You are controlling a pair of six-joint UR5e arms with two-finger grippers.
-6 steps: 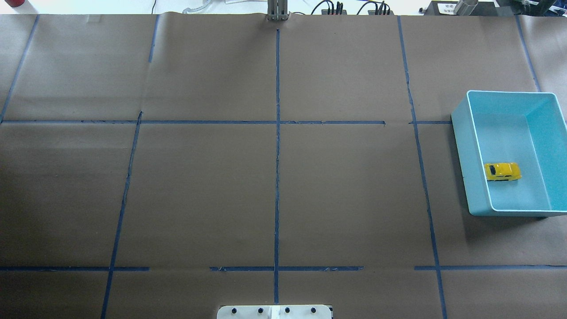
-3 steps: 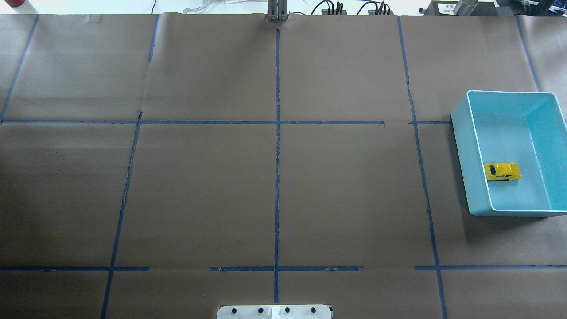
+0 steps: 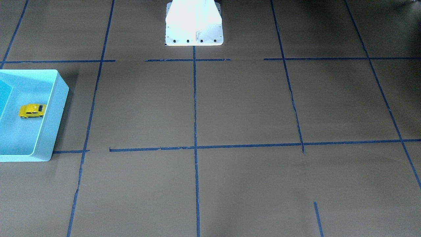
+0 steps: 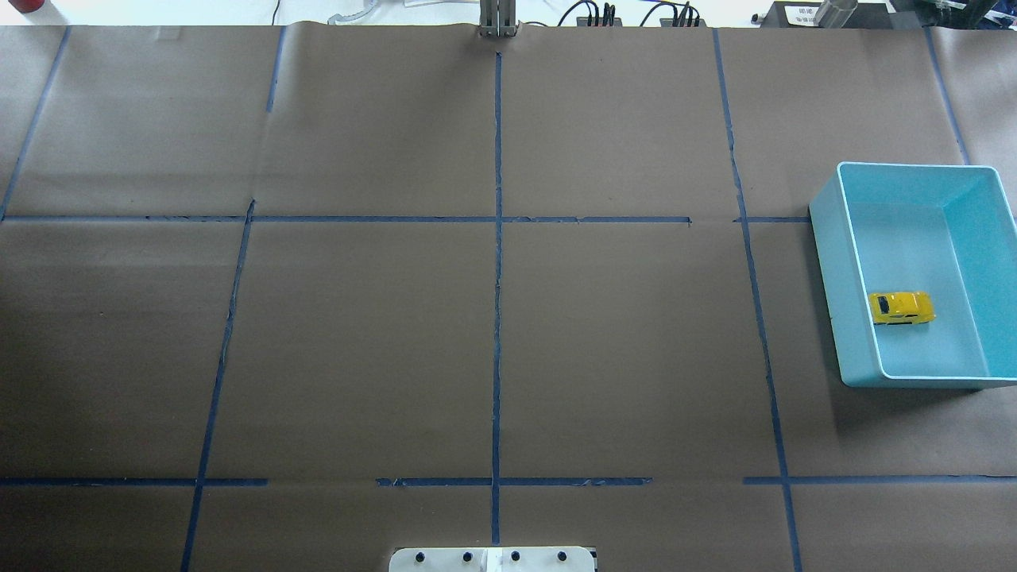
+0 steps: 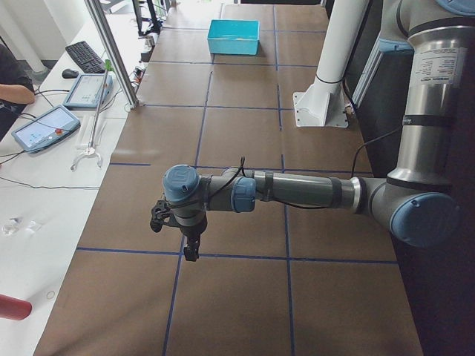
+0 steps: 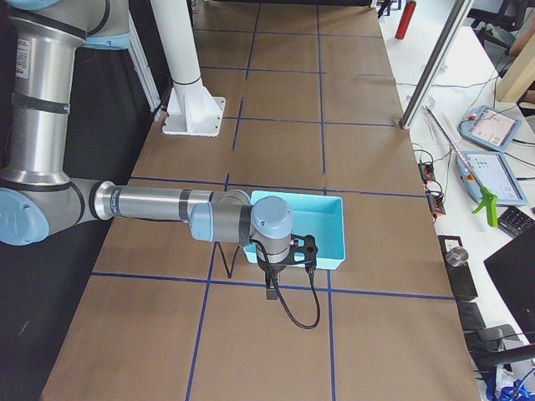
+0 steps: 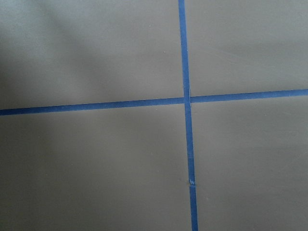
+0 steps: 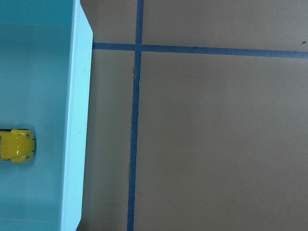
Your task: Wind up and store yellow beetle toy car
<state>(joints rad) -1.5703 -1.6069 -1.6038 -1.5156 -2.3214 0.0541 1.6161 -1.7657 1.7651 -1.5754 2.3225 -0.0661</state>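
The yellow beetle toy car [image 4: 901,307] sits on its wheels on the floor of the light blue bin [image 4: 842,262] at the table's right edge. It also shows in the front view [image 3: 32,111] and in the right wrist view [image 8: 17,146], next to the bin's wall [image 8: 77,120]. My right gripper [image 6: 272,288] hangs above the table beside the bin [image 6: 330,242]. My left gripper [image 5: 191,248] hangs above the table far from the bin [image 5: 234,41]. Both show only in the side views, so I cannot tell whether they are open or shut. Nothing shows in either.
Brown paper with blue tape lines [image 4: 497,238] covers the table. The white robot base [image 4: 493,559] stands at the near edge. A metal post [image 5: 111,52] and a side bench with tablets [image 5: 41,126] lie past the far edge.
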